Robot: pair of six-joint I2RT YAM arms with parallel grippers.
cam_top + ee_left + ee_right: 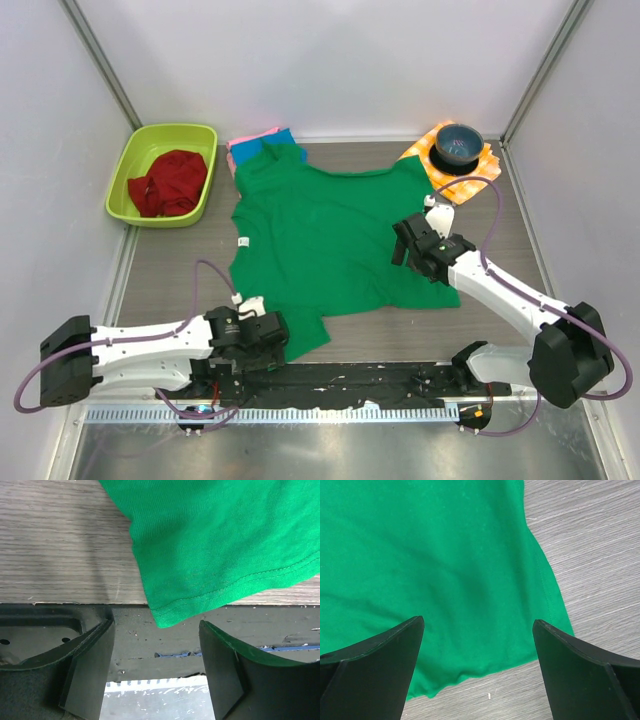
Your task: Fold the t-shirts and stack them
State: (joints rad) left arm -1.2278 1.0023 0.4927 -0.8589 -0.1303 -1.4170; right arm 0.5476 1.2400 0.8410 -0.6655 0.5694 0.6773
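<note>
Top external view showed a large bright green short-sleeved cloth t-shirt (330,240) spread flat across the middle of the grey-brown wood-grain table (180,270), its near-left corner reaching the table's near edge. The left gripper (272,335) sat low at that corner; the left wrist view showed its fingers spread, the hem lying just beyond their tips and not pinched. The right gripper (403,243) hovered over the shirt's right edge, jaws wide apart and holding nothing. A blue cloth t-shirt (287,135) and a pink cloth t-shirt (245,145) lay together at the far edge, partly under the green one.
</note>
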